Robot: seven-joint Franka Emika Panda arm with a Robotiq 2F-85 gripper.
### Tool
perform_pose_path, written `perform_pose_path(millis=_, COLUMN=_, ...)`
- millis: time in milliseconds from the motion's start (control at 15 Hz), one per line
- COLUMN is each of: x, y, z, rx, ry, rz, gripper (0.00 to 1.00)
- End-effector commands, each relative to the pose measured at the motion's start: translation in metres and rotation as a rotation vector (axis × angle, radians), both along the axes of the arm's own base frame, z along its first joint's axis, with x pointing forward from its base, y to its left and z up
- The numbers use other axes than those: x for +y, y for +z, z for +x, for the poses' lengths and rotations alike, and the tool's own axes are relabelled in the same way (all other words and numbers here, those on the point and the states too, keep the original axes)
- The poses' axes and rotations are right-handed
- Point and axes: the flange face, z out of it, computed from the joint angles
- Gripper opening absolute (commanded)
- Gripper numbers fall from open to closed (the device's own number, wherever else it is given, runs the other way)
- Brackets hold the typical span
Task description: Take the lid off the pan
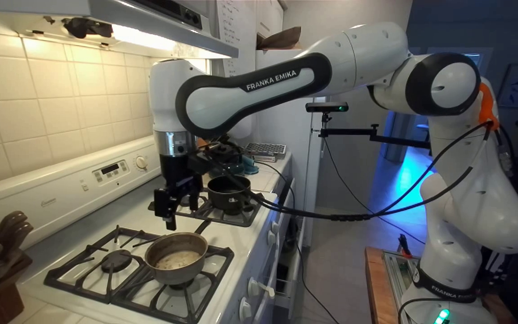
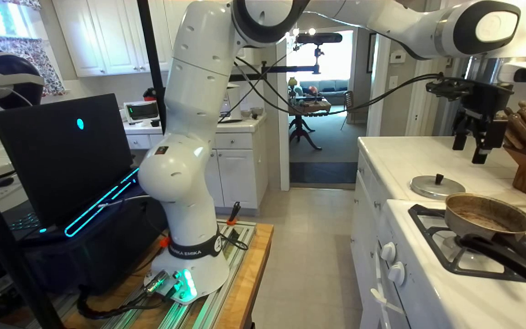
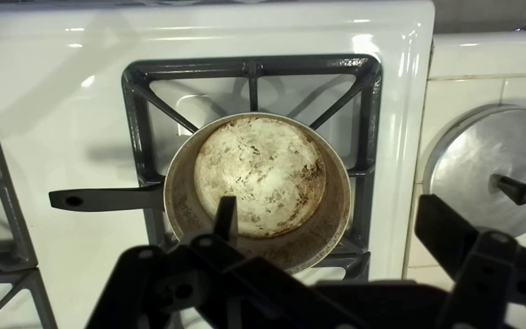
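Apparently the task is done: the silver lid (image 3: 477, 155) lies right-side-up on the tiled surface (image 3: 464, 59) beside the stove (image 3: 48, 105), and the pan (image 3: 263, 178) sits uncovered on its burner grate (image 3: 308, 66). The jaws hang empty, spread apart; nothing seems left.

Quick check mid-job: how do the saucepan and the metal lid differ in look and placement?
The saucepan stands on a stove grate; the metal lid lies apart from it on the tiled counter. The saucepan is open, with raised walls and brown stains inside; the metal lid is flatter, its top silvery. The saucepan has a dark handle out from its side, the metal lid a small dark knob on top. Both are round and metal.
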Motion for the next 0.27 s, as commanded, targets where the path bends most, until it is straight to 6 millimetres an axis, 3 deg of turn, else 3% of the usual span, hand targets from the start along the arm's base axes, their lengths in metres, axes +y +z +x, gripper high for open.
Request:
perform_pose_path(millis=0, x=-0.0049, y=0.0042, z=-0.0118, rx=-0.022, ry=0.011, rz=-0.011, gripper=1.00)
perform_pose_path(millis=200, x=-0.0067, y=0.0058, z=-0.0137, rx=-0.022, ry=0.008, rz=-0.010, gripper=1.00)
